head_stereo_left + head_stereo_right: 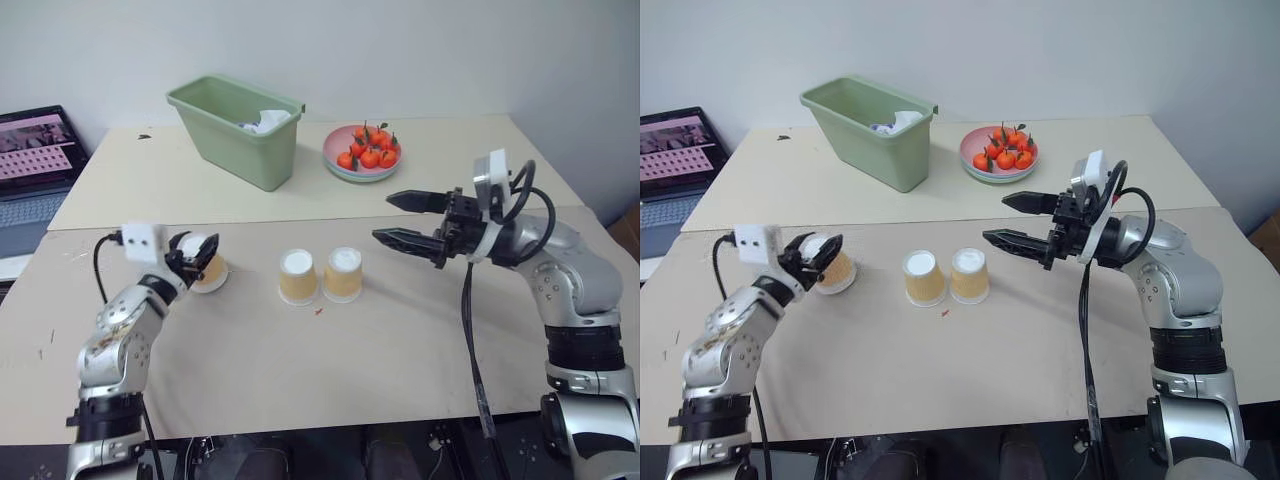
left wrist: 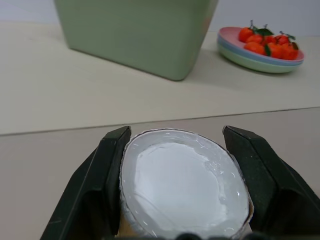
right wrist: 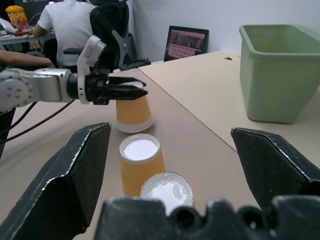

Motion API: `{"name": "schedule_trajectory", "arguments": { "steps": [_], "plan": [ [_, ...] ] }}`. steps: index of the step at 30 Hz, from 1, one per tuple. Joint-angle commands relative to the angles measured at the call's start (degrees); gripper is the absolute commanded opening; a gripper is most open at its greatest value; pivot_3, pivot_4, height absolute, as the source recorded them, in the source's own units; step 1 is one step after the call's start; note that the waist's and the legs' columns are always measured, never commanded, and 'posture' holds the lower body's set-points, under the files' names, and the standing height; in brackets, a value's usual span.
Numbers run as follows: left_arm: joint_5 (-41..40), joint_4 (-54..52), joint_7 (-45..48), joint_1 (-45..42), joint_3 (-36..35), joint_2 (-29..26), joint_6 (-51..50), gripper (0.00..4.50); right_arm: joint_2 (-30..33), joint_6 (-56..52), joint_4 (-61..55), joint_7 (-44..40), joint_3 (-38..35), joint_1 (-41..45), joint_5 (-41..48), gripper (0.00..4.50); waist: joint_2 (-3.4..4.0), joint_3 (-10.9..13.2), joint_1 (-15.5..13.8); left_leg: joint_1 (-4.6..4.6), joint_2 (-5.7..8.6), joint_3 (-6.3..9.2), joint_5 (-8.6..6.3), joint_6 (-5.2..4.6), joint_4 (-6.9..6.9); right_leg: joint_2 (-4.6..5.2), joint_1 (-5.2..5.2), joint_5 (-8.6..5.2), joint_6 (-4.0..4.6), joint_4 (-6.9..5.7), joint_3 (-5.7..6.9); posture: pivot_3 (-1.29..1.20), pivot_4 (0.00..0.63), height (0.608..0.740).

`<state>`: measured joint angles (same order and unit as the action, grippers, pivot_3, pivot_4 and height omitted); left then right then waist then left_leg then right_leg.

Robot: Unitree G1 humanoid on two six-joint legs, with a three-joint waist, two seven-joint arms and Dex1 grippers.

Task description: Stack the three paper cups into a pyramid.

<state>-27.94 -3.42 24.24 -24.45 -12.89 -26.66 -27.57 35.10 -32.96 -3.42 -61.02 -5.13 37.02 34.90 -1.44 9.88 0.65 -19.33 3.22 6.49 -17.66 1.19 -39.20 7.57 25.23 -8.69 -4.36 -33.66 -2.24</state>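
Note:
Three paper cups, orange-tan with white bases, stand upside down on the beige table (image 1: pixel 300 370). Two of them (image 1: pixel 298 277) (image 1: pixel 343 274) sit side by side and close together at the table's middle. The third cup (image 1: pixel 212 274) is to their left, a little tilted, and my left gripper (image 1: pixel 200 258) is shut on its upper part; its white base (image 2: pixel 182 185) lies between the black fingers (image 2: pixel 107 175). I cannot tell whether its rim is off the table. My right gripper (image 1: pixel 381 218) hovers open to the right of the pair, pointing at them, holding nothing.
A green bin (image 1: pixel 240 130) with white crumpled material stands at the back. Beside it is a pink plate of small oranges (image 1: pixel 362 150). A laptop (image 1: pixel 35 160) sits off the table's left edge. In the right wrist view, a seated person (image 3: pixel 70 25) is beyond the table.

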Motion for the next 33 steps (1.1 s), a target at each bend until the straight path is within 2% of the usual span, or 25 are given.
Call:
{"name": "schedule_trajectory", "arguments": {
  "steps": [1,7,12,15,18,27,33],
  "plan": [
    [-3.5,-1.8,4.1,-8.0,1.1,-1.3,-3.1,2.85,0.5,0.4,-2.0,0.4,-0.7,0.4,0.6,4.50,-0.01,0.0,0.1,-0.01,0.00,0.00,0.00,0.00,0.00,0.00,0.00,0.01,-0.01,0.00,0.00,0.00,0.150,0.727],
    [-9.3,-2.3,13.5,-17.9,4.5,-3.3,-11.3,2.85,0.9,0.3,-2.9,0.9,-0.9,-0.4,0.7,4.50,-0.01,0.0,1.1,-0.05,-0.01,-0.01,-0.03,-0.04,0.02,-0.01,0.05,0.02,-0.04,-0.07,-0.01,0.00,0.150,0.727],
    [-14.9,-4.4,22.2,-20.8,7.3,-5.3,-17.6,2.85,2.4,-2.1,-5.4,0.6,-1.7,-2.1,2.6,4.50,-0.02,0.0,1.5,-0.08,0.00,-0.01,-0.10,-0.16,0.02,0.00,0.06,0.01,-0.05,-0.01,-0.01,0.00,0.150,0.727],
    [-15.4,-4.5,25.8,-21.5,9.6,-5.7,-18.8,2.85,5.0,-4.1,-8.6,-0.9,-1.6,-5.0,3.5,4.50,-0.02,0.0,1.5,-0.08,0.00,-0.01,-0.10,-0.17,0.02,0.00,0.06,0.01,-0.06,-0.01,-0.01,0.00,0.150,0.727],
    [-14.6,-3.7,28.1,-21.9,11.7,-5.1,-18.2,2.85,6.9,-3.4,-9.8,-0.4,-1.6,-8.4,2.2,4.50,-0.03,0.0,1.5,-0.07,0.00,-0.01,-0.11,-0.18,0.02,0.00,0.03,0.00,-0.07,-0.01,0.00,0.00,0.150,0.727],
    [-8.6,1.6,31.3,-21.9,16.0,-2.9,-12.7,2.85,6.8,-4.5,-13.1,3.0,-2.9,-12.8,4.3,4.50,-0.03,0.0,1.5,0.00,-0.01,-0.06,-0.10,-0.16,0.01,-0.01,0.01,0.00,-0.06,0.08,-0.06,0.00,0.150,0.727],
    [-6.4,4.4,33.2,-22.6,16.4,-2.3,-11.1,2.85,7.5,-5.4,-15.2,3.0,-2.6,-14.4,5.2,4.50,-0.04,0.0,1.3,-0.02,-0.01,-0.06,-0.09,-0.16,0.00,-0.01,0.01,0.01,-0.06,0.06,-0.05,0.00,0.150,0.727]
  ]
}}
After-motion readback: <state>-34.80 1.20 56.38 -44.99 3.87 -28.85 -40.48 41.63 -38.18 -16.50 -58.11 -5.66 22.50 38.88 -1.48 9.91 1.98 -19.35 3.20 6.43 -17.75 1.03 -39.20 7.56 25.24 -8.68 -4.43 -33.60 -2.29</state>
